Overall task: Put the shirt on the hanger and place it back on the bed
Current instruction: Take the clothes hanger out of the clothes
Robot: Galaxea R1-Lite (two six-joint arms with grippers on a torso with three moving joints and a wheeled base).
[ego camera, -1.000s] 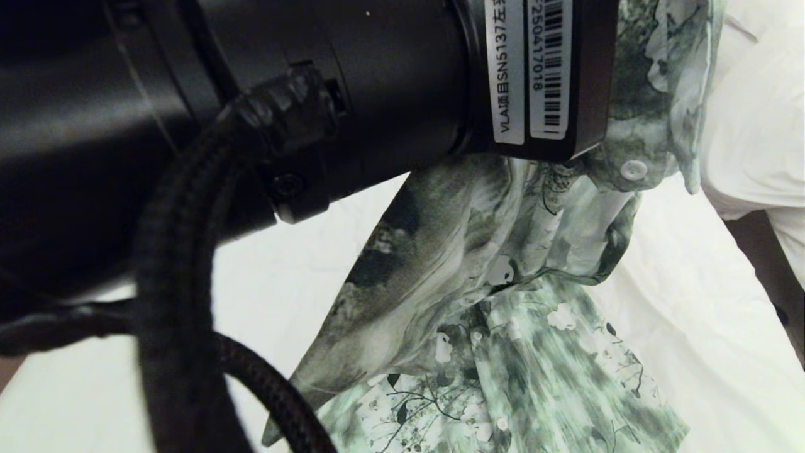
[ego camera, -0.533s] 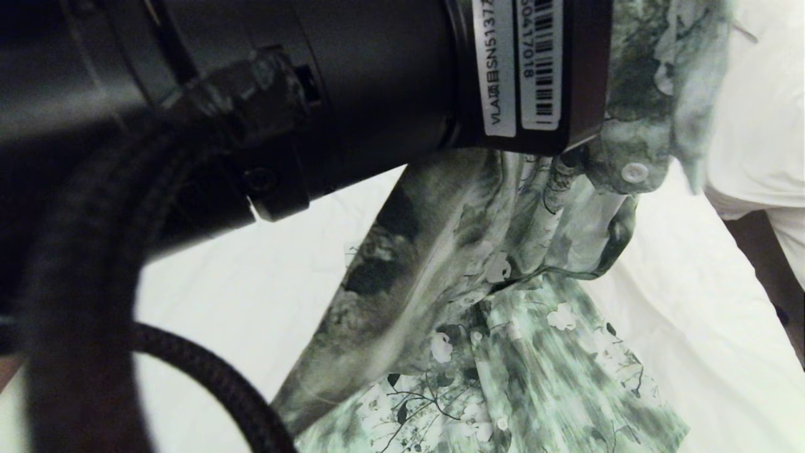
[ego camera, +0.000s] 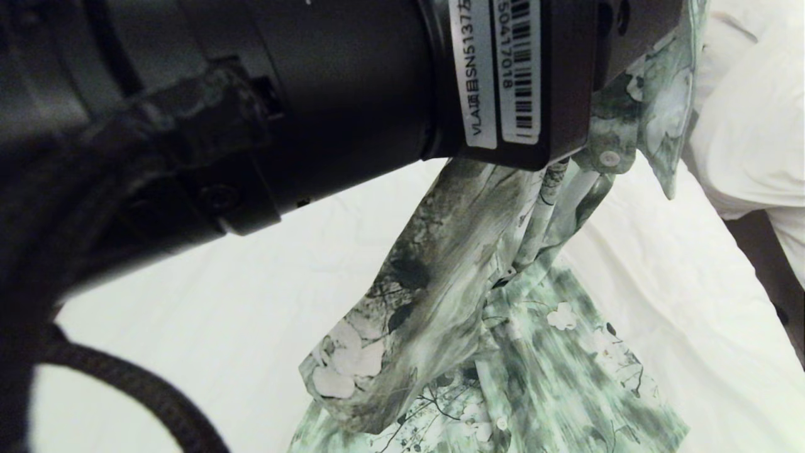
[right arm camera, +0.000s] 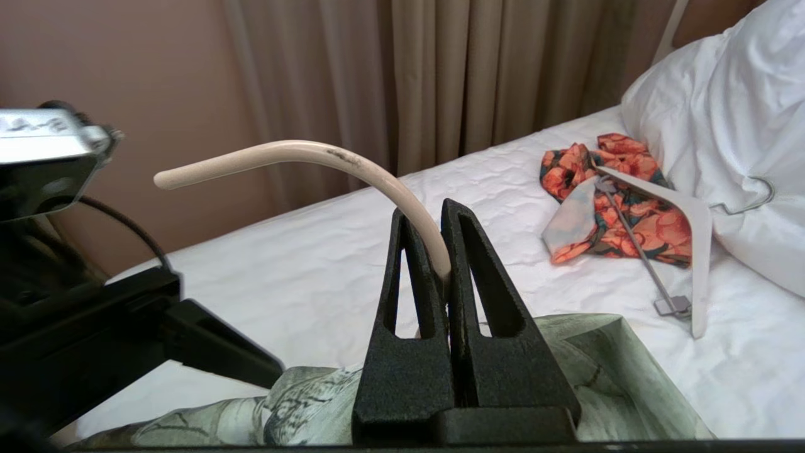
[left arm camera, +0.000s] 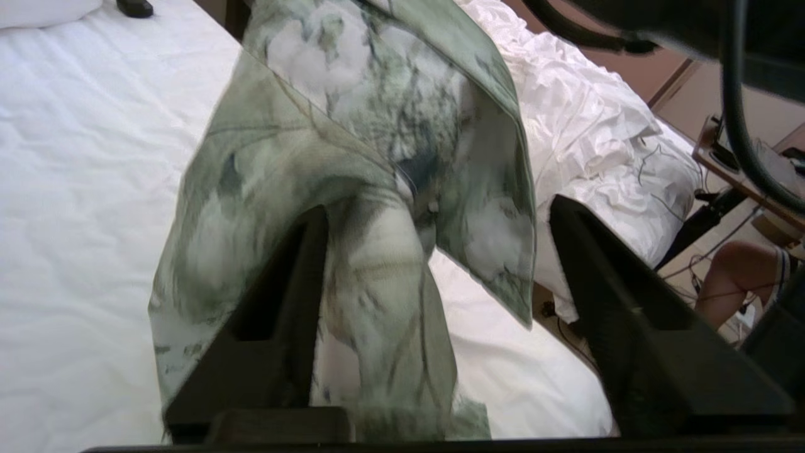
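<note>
Now left tool [left arm camera: 434, 251] open — right tool [right arm camera: 445, 242] clamps hanger [right arm camera: 302, 154].

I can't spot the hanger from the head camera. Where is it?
In the right wrist view, the hanger sticks up from the shut right hand, above the shirt and the bed.

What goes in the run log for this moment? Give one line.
left hand: open beside shirt | right hand: shut on hanger hook | shirt hanging above bed | not yet set down
</note>
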